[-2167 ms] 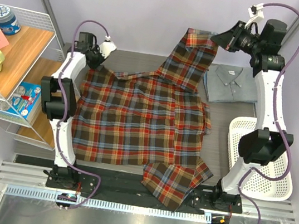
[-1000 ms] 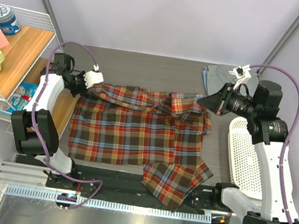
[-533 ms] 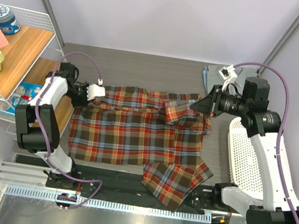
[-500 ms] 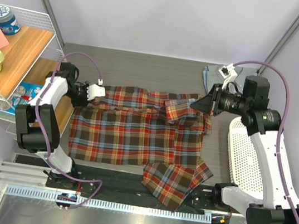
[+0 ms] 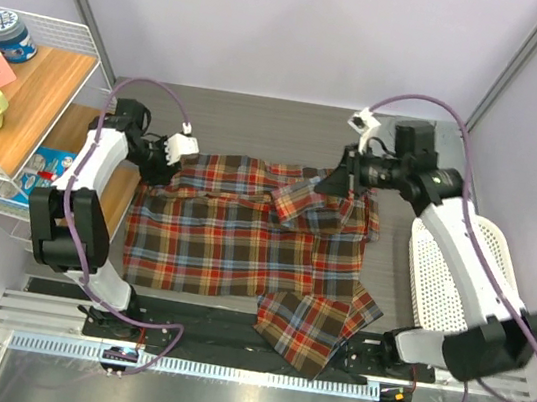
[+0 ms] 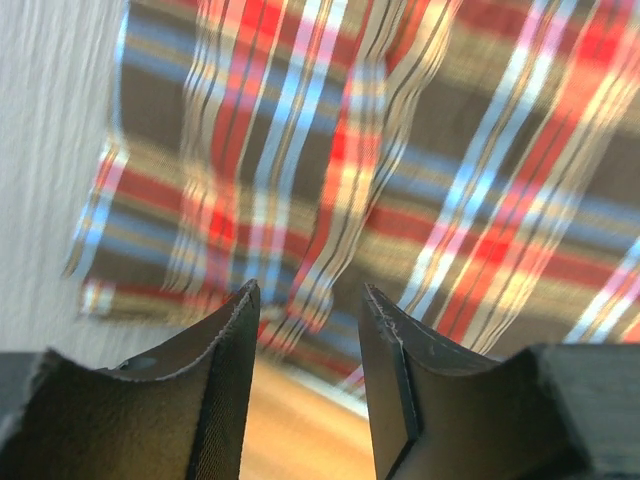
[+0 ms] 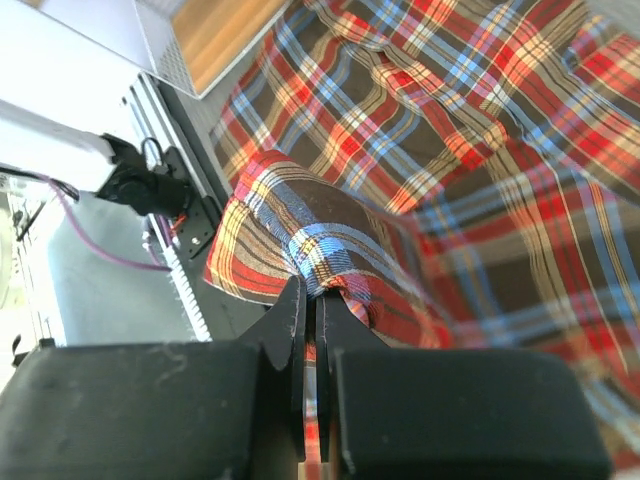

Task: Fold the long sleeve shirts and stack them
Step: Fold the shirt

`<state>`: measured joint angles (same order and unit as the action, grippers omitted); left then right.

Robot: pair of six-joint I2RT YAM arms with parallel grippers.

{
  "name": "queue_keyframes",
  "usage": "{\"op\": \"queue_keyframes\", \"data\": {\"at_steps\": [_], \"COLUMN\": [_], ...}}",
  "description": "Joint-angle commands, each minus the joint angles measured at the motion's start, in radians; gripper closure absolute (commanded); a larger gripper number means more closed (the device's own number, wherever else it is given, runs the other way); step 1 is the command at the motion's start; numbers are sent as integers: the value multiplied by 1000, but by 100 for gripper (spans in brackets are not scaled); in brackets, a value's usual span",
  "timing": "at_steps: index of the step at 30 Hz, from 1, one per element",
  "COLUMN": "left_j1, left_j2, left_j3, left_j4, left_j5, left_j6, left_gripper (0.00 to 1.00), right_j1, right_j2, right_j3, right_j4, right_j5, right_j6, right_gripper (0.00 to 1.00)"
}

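**A:** Where is the plaid shirt?

**B:** The plaid shirt [image 5: 233, 236] lies spread across the middle of the surface [image 5: 260, 119], between the two arms. One sleeve [image 5: 310, 329] drapes over the near edge.

**A:** What about the right end effector?

**B:** The right end effector [image 5: 337, 183] is clamped on a fold of the shirt near its far right corner. In the wrist view, the cloth is pinched tight between the fingers [image 7: 288, 325] and held bunched above the rest of the shirt.

**A:** And the left one?

**B:** The left end effector [image 5: 159, 167] is at the shirt's far left corner, close to the wire shelf [image 5: 33, 85]. Its fingers [image 6: 220, 350] stand apart with nothing between them. Plaid cloth shows beyond them, blurred.

**A:** Anything else on the surface?

**B:** A white mesh basket [image 5: 498, 256] sits at the right side, partly under the right arm.
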<state>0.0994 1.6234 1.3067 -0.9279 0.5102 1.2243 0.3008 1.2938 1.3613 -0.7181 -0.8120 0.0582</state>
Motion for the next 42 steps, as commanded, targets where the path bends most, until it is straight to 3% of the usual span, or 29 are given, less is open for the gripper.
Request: {"op": "queue_keyframes", "data": {"at_steps": [1, 5, 8, 10, 11, 14, 16, 22, 33, 38, 42], "left_j1": [-27, -75, -90, -90, -90, -90, -125, -171, -253, -256, -227], "left_j2": [12, 9, 42, 79, 90, 145, 194, 302, 434, 492, 405], "left_j3": [25, -17, -3, 23, 31, 71, 100, 143, 218, 325, 336], "left_j4": [53, 139, 184, 196, 227, 242, 247, 238, 202, 150, 61], "left_j5": [111, 100, 77, 39, 22, -44, -90, -223, -334, -332, -259], "left_j6": [-187, -268, -360, -428, -459, -511, -534, -552, -600, -645, -516], "left_gripper": [54, 52, 51, 51, 51, 51, 51, 52, 53, 54, 53], "right_j1": [53, 135, 149, 120, 94, -34, -81, -80, -135, -183, -177], "right_j2": [174, 293, 378, 418, 441, 466, 482, 665, 871, 898, 868], "right_j3": [50, 64, 152, 238, 305, 357, 331, 314, 306, 326, 366], "right_j4": [182, 200, 110, -90, -153, -316, -310, -152, -126, -138, -191], "right_j5": [34, 37, 16, -1, -4, -18, 73, 345, 625, 669, 585], "right_j6": [2, -52, -139, -220, -289, -382, -417, -348, -428, -485, -489], "right_gripper": [99, 99, 67, 53, 38, 12, 12, 31, 38, 39, 38]}}
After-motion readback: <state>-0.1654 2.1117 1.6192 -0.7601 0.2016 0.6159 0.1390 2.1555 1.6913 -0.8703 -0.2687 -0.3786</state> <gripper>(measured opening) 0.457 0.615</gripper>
